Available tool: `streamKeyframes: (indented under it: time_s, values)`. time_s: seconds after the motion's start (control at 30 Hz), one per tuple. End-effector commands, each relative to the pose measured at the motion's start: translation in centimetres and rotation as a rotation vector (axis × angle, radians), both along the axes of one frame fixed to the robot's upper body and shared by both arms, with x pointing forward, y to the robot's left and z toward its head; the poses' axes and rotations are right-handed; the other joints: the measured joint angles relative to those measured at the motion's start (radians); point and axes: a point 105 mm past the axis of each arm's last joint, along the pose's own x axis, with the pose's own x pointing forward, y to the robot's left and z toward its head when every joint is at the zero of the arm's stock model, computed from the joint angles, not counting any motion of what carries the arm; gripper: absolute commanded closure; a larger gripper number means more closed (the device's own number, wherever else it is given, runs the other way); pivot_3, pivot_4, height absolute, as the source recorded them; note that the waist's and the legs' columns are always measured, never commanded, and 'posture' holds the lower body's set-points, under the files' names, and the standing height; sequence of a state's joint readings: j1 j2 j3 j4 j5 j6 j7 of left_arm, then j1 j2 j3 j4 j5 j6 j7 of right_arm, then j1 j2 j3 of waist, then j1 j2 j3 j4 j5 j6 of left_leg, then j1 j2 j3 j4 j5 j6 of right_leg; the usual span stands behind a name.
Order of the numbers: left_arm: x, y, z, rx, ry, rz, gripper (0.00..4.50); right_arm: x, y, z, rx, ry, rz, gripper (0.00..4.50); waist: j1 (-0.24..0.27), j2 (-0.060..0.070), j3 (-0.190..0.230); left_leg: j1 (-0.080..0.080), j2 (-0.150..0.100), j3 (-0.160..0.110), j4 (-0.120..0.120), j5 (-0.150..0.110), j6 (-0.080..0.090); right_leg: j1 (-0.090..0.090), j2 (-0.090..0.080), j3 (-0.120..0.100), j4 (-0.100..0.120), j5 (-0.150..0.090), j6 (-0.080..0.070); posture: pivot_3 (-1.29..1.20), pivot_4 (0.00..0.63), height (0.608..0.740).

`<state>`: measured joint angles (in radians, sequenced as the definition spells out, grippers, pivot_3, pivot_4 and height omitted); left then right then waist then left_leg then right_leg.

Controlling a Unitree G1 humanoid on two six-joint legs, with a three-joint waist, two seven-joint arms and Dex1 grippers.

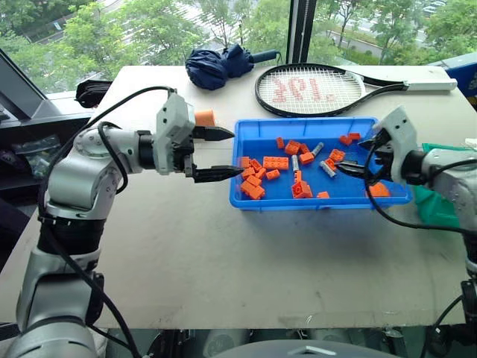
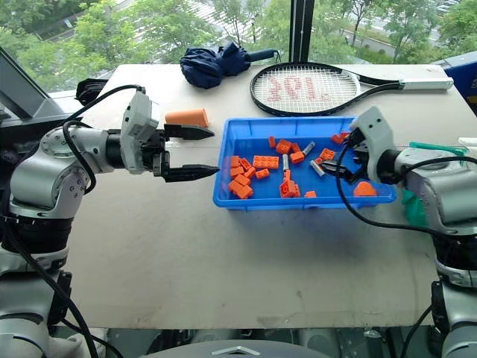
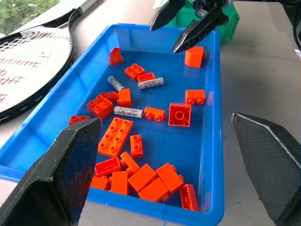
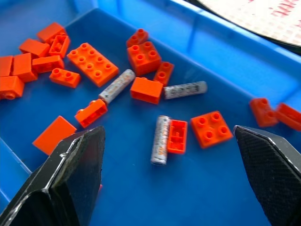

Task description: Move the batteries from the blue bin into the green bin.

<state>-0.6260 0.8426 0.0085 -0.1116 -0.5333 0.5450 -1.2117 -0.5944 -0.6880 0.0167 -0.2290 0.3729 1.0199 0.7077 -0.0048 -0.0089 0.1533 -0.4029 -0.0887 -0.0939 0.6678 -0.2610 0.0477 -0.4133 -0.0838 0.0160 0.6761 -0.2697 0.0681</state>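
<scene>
Hovering over blue bin (image 1: 317, 200): right fingers (image 1: 356, 156) wide, empty; left fingers (image 1: 216, 154) wide; batteries (image 4: 161, 140) inside.

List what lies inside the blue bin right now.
The blue bin holds three batteries lying flat among many loose orange bricks. The open right gripper hangs over its right end and covers part of the floor there, so more could be hidden.
</scene>
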Motion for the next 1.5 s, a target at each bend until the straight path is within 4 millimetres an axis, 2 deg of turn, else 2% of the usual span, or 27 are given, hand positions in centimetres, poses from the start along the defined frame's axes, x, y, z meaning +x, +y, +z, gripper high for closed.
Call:
streamKeyframes:
  time_s: [0.03, 0.17, 0.33, 0.9, 0.93, 1.0, 1.03, 1.17, 1.3, 1.5]
  values:
    - [-0.7, 0.2, 1.3, -0.003, -0.056, 0.009, 0.00, 1.0, 2.5, 0.5, 0.023, -0.044, 0.046, 0.10, -0.006, 0.000, 0.000, 0.000, 0.000, 0.000, 0.000, 0.000, 0.000, 0.000, 0.000, 0.000, 0.001, 0.000, 0.000, 0.00, 0.150, 0.740]
    - [-0.8, 0.4, 1.5, -0.008, -0.063, 0.032, 0.00, 2.5, 5.7, 0.0, 0.109, -0.018, 0.039, 0.10, -0.013, 0.000, 0.000, 0.001, 0.000, 0.000, 0.000, 0.000, 0.000, 0.000, 0.001, 0.000, 0.002, 0.000, 0.000, 0.00, 0.150, 0.740]
    - [-0.9, 0.7, 1.5, -0.007, -0.062, 0.051, 0.00, 3.1, 7.5, -1.2, 0.182, 0.051, -0.004, 0.10, -0.010, 0.000, 0.000, 0.001, 0.000, -0.001, -0.001, 0.000, 0.000, -0.001, 0.001, 0.000, 0.001, 0.000, 0.000, 0.00, 0.150, 0.740]
    - [-0.3, 1.2, 2.0, -0.002, -0.084, 0.081, 0.00, 4.2, 9.7, -3.9, 0.065, 0.084, -0.016, 0.10, -0.030, 0.000, 0.000, 0.001, 0.000, 0.000, -0.001, 0.000, 0.000, -0.002, 0.001, 0.000, 0.002, 0.000, 0.000, 0.00, 0.150, 0.740]
    - [-0.3, 1.2, 2.0, -0.002, -0.085, 0.082, 0.00, 4.3, 9.7, -4.0, 0.059, 0.082, -0.017, 0.60, -0.033, 0.000, 0.000, 0.001, 0.000, 0.000, -0.001, 0.000, 0.000, -0.002, 0.001, 0.000, 0.002, 0.000, 0.000, 0.00, 0.150, 0.740]
    - [-0.3, 1.3, 2.0, -0.002, -0.086, 0.083, 0.00, 4.4, 9.6, -4.2, 0.041, 0.074, -0.018, 1.32, -0.034, 0.000, 0.000, 0.001, 0.000, 0.000, -0.001, 0.000, 0.000, -0.002, 0.001, 0.000, 0.002, 0.000, 0.000, 0.00, 0.150, 0.740]
    - [-0.3, 1.3, 2.0, -0.002, -0.086, 0.084, 0.00, 4.5, 9.6, -4.2, 0.032, 0.065, -0.017, 1.50, -0.035, 0.000, 0.000, 0.001, 0.000, 0.000, -0.002, 0.000, 0.000, -0.002, 0.001, 0.000, 0.002, 0.000, 0.000, 0.00, 0.150, 0.740]
    - [-0.3, 1.5, 1.9, 0.001, -0.085, 0.087, 0.00, 4.7, 9.4, -3.2, 0.024, 0.017, -0.017, 1.50, -0.036, 0.000, 0.000, 0.001, 0.000, 0.000, -0.002, 0.000, 0.000, -0.002, 0.001, 0.000, 0.002, 0.000, 0.000, 0.00, 0.150, 0.740]
    - [-0.3, 1.5, 1.8, 0.000, -0.084, 0.091, 0.00, 3.9, 9.7, -1.9, 0.045, 0.010, 0.015, 1.50, -0.036, 0.000, 0.000, 0.001, 0.000, 0.000, -0.002, 0.000, 0.000, -0.002, 0.001, 0.000, 0.002, 0.000, 0.000, 0.00, 0.150, 0.740]
    - [-0.2, 1.5, 1.7, -0.002, -0.086, 0.089, 0.00, 3.8, 10.0, -3.1, 0.030, 0.048, 0.013, 1.50, -0.036, 0.000, 0.000, 0.001, 0.000, 0.000, -0.002, 0.000, 0.000, -0.002, 0.001, 0.000, 0.002, 0.000, 0.000, 0.00, 0.150, 0.740]
